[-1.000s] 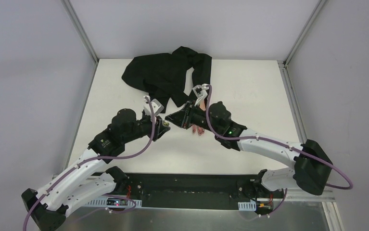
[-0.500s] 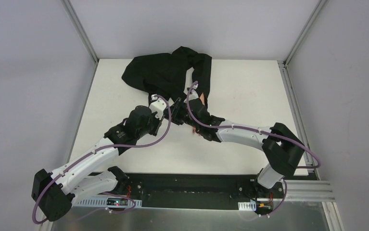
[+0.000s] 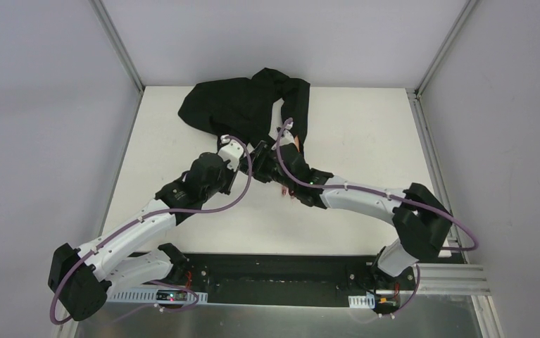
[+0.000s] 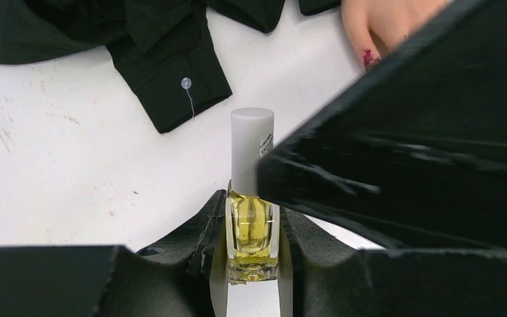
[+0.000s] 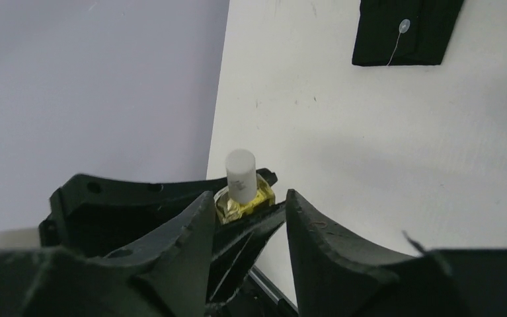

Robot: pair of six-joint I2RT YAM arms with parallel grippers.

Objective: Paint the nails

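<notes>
**Bottle held upright for uncapping; nails not yet reached**

The polish bottle [image 4: 252, 234] is clamped at its glass body between the fingers of the left gripper [image 4: 252, 208]. It is kept upright, with the white cap [image 4: 252, 148] left standing clear above the fingers. This grip seems chosen so that the cap stays free to be taken from the other side, while the yellowish liquid is kept from tipping.

The right gripper [image 5: 250, 198] is held open, its fingers spread wider than the cap and lined up on it. Nothing is held in it. In the left wrist view its dark body is seen crowding in just beside the cap; whether contact has been made cannot be told.

The nails [image 4: 369, 58] belong to the mannequin hand [image 4: 386, 20], which lies on the table [image 3: 365, 134] just beyond the bottle, largely hidden under the right arm in the top view. Only one reddish nail is plainly shown. The black sleeve [image 3: 246, 105] is bunched toward the far edge of the table.

The bottle appears to be kept near the hand so that the brush need travel little once drawn. The step in hand is judged to be the uncapping; painting itself has not begun.
</notes>
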